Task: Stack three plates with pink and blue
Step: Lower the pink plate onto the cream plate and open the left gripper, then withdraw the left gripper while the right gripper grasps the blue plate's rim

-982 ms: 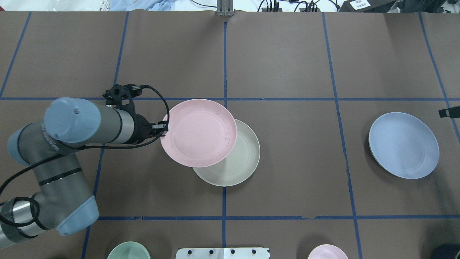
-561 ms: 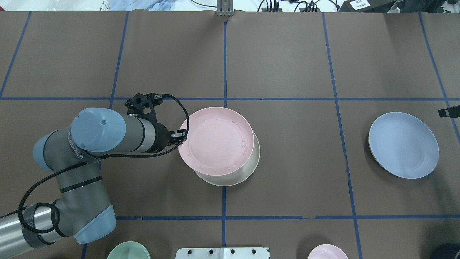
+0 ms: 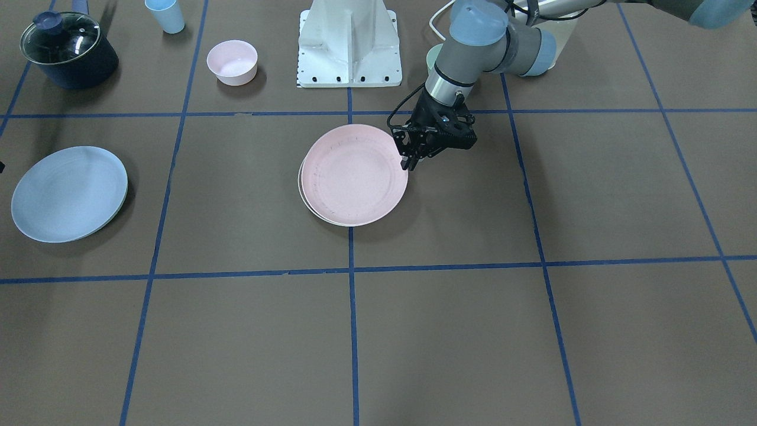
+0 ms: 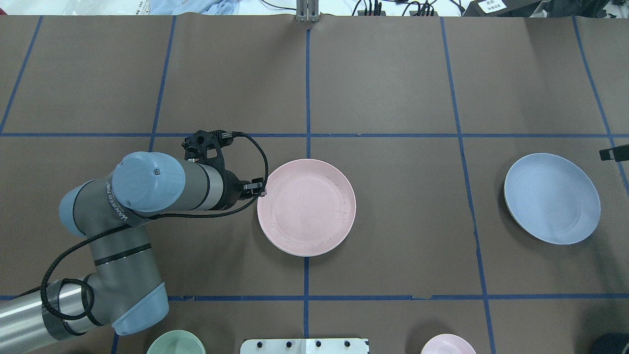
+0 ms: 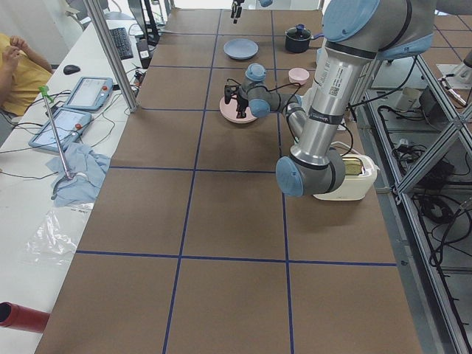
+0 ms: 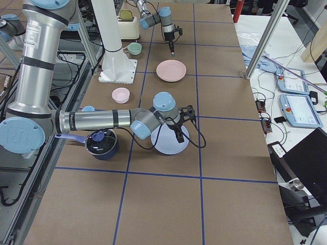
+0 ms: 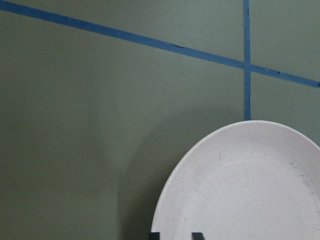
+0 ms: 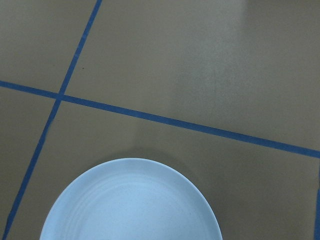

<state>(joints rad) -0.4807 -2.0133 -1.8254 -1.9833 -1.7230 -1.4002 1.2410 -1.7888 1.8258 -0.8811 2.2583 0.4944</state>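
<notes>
The pale pink plate lies squarely over the cream plate, of which only a thin rim shows. My left gripper is opening at the pink plate's left rim; its fingertips show at the plate's edge in the left wrist view. The light blue plate lies alone at the table's right and fills the bottom of the right wrist view. My right gripper hovers at the blue plate's edge; I cannot tell whether it is open or shut.
A green bowl and a small pink bowl sit at the near edge beside the robot base. A dark lidded pot and a blue cup stand near the base on the right arm's side.
My left arm carried the pink plate rightward and down until it covers the cream plate almost fully. The blue plate has not moved.
</notes>
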